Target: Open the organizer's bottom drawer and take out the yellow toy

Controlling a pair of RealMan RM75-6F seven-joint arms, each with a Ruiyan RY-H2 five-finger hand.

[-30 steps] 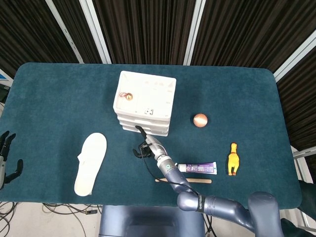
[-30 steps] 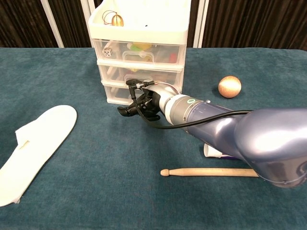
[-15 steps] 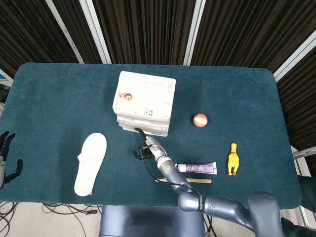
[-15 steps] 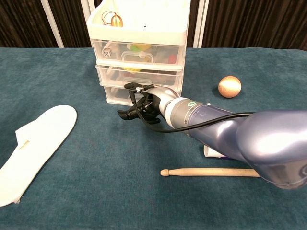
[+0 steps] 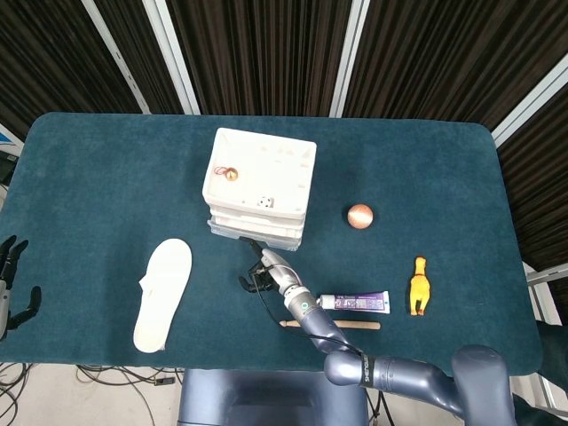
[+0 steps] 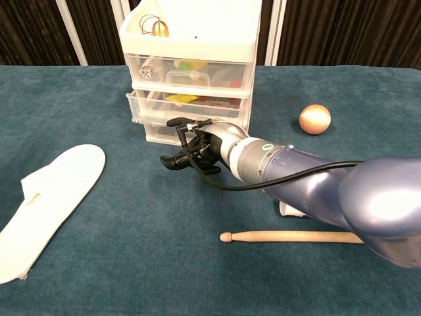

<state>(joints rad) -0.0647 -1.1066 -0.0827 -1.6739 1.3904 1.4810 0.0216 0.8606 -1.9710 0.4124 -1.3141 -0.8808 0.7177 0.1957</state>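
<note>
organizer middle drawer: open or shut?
Partly open: the middle drawer front juts out past the top drawer above it.

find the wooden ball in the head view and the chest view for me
Head view: the wooden ball lies right of centre on the table, just right of the white drawer organizer.
Chest view: the ball sits at upper right, beyond the right arm, again right of the organizer.
Shared landmark: the organizer.

Overhead head view; low frontal chest view
</note>
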